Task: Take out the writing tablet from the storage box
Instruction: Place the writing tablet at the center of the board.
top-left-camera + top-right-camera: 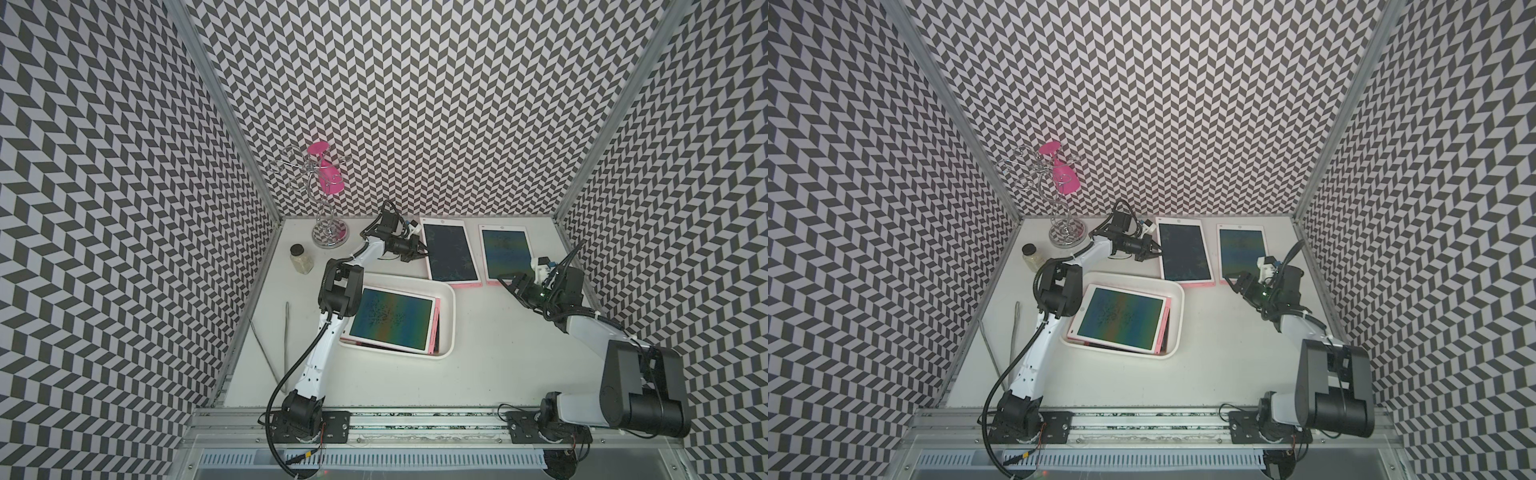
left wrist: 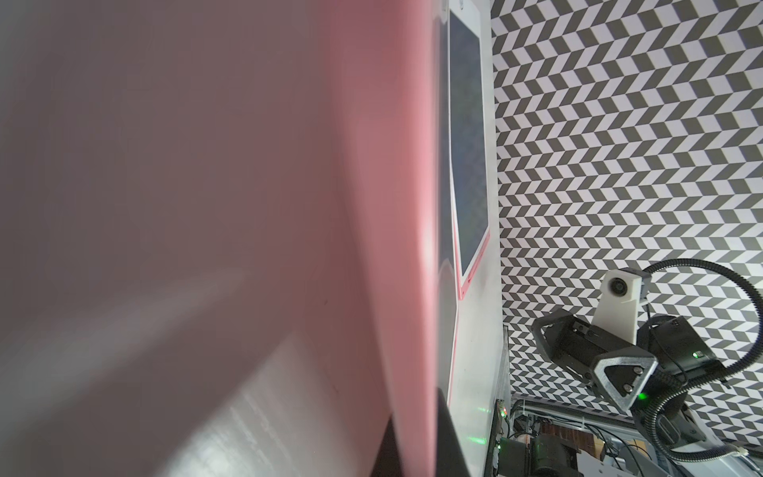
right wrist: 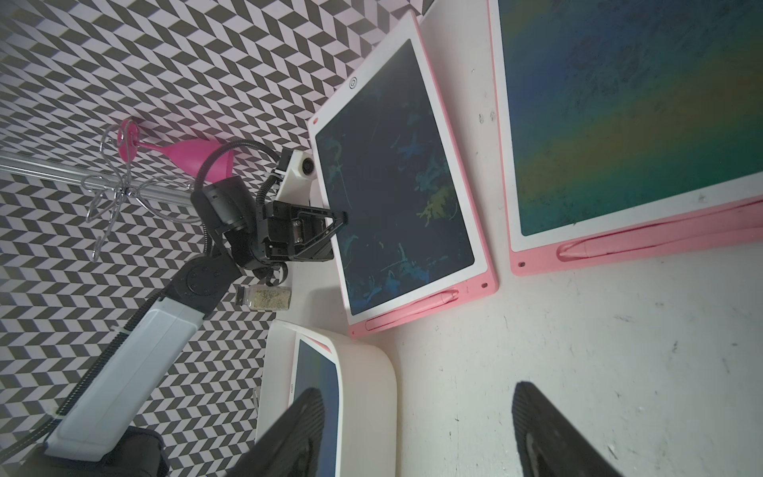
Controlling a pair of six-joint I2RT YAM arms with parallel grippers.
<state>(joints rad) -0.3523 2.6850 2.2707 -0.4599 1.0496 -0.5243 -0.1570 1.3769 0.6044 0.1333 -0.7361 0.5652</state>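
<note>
Now the left hand is pinched on the long edge of a dark writing tablet tilted up on the white desk behind the storage box, where more tablets wait. Best to let go gently and lift straight up, so it doesn't skid. Right hand hovers spread beside a second tablet. Chevron walls close in the scuffed desk

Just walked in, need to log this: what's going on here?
The left gripper is shut on the edge of a dark-screened pink writing tablet at the back of the table. The open right gripper hovers near a rainbow-screened pink tablet lying flat. More tablets lie stacked in the white plastic storage box.
</note>
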